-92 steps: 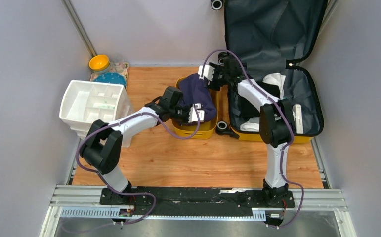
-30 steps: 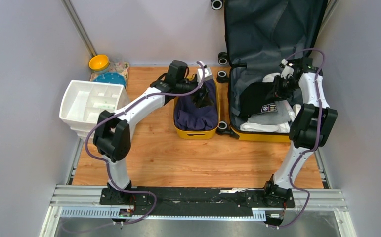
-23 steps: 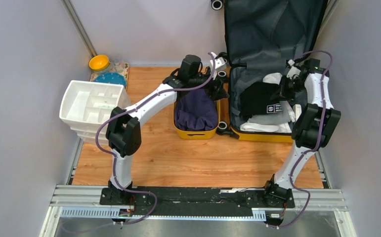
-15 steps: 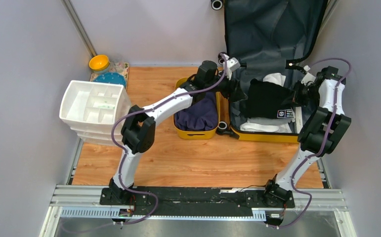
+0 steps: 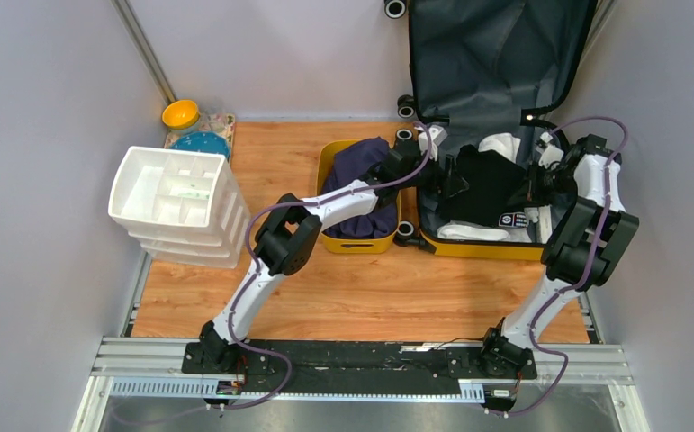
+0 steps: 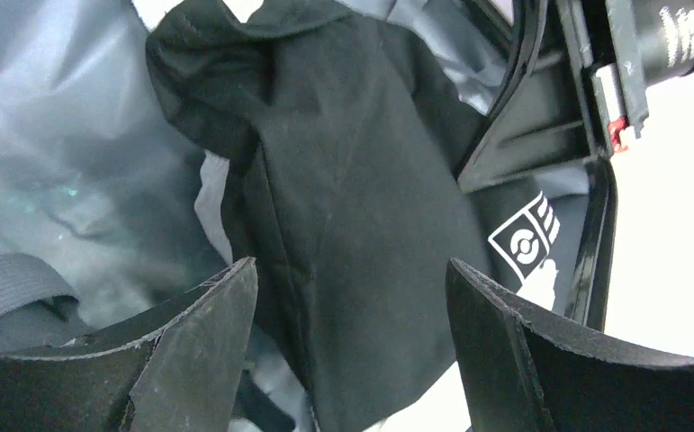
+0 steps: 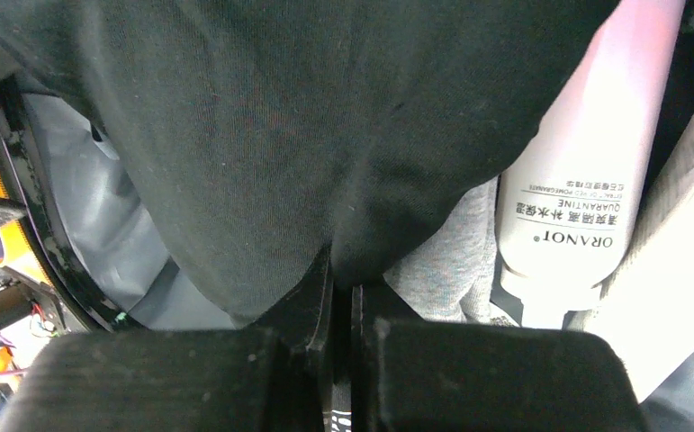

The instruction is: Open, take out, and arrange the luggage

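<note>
The luggage (image 5: 482, 250) lies open at the surface's far right. Right jaws are clamped on a black garment (image 6: 352, 180) inside; left jaws stand apart at its other end. The thin pinch may slip, or lifting may drag the white bottle (image 7: 577, 180) lying against it. The full yellow tub (image 5: 358, 243) crowds the left.

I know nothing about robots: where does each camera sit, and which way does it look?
Top external: above and behind, looking down at the table and open luggage; left arm and right arm show.
Left wrist: on the left arm, facing the black garment; its open left tool shows.
Right wrist: on the right arm, facing a white bottle and that garment, pinched by the right tool.
All share the garment.
</note>
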